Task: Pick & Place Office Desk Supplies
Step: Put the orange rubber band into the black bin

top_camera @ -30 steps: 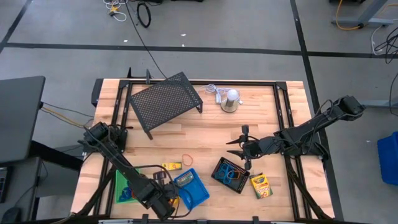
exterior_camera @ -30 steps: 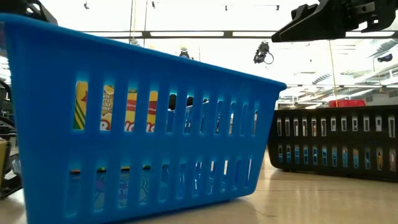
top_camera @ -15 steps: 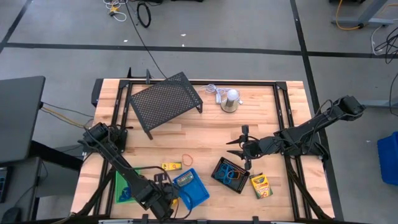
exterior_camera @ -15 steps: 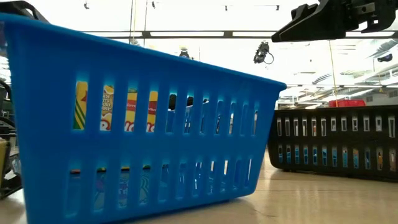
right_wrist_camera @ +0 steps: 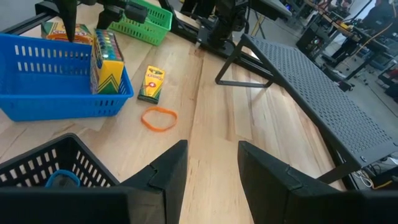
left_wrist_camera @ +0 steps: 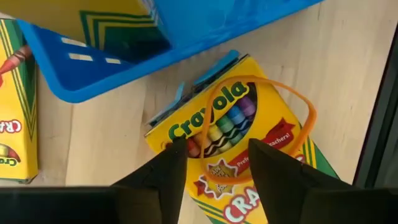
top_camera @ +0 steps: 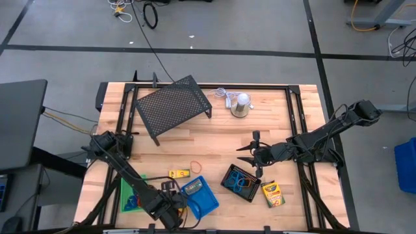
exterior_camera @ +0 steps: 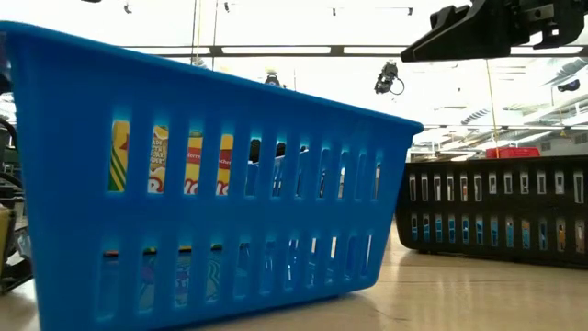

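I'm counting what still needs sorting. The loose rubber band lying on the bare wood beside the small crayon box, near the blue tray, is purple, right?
Not quite: that rubber band is orange, not purple, as the right wrist view shows. It does lie on the bare wood beside the small crayon box, near the blue tray.

Green tray half under left arm

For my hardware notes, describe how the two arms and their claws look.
Both arms are dark, nearly black, jointed links with rounded housings. The left arm and right arm look alike. Each claw, left and right, has two flat, matte black fingers that taper toward the tip. No markings show on them.
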You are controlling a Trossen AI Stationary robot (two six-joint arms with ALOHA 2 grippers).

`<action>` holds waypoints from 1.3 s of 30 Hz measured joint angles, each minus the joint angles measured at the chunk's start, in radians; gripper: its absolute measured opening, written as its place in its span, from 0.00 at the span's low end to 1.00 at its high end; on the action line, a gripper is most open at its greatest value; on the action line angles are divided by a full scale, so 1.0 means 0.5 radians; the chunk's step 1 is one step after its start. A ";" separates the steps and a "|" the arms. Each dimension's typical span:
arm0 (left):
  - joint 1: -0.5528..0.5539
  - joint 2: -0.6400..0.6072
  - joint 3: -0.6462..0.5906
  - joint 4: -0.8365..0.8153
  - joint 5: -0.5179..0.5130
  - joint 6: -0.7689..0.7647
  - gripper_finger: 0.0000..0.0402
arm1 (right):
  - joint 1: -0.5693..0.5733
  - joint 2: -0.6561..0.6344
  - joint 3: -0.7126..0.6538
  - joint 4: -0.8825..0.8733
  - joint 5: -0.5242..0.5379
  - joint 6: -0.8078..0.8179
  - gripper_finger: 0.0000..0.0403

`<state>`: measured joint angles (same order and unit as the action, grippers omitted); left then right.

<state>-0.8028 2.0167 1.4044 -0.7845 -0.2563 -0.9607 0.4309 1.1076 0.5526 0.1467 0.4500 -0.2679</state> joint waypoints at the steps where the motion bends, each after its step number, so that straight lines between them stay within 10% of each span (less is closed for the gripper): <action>1: 0.000 0.001 0.000 0.000 -0.012 0.000 0.43 | 0.001 0.000 0.000 0.005 0.000 -0.001 0.37; 13: 0.013 0.002 0.001 -0.021 -0.031 0.003 0.03 | 0.000 0.000 0.000 0.031 0.000 -0.021 0.37; 39: -0.060 -0.005 0.404 -0.748 -0.294 -0.203 0.00 | 0.000 0.000 0.000 0.043 -0.024 0.021 0.37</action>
<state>-0.8330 2.0143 1.6063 -1.1585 -0.4034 -1.0621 0.4309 1.1076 0.5526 0.1680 0.4377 -0.2576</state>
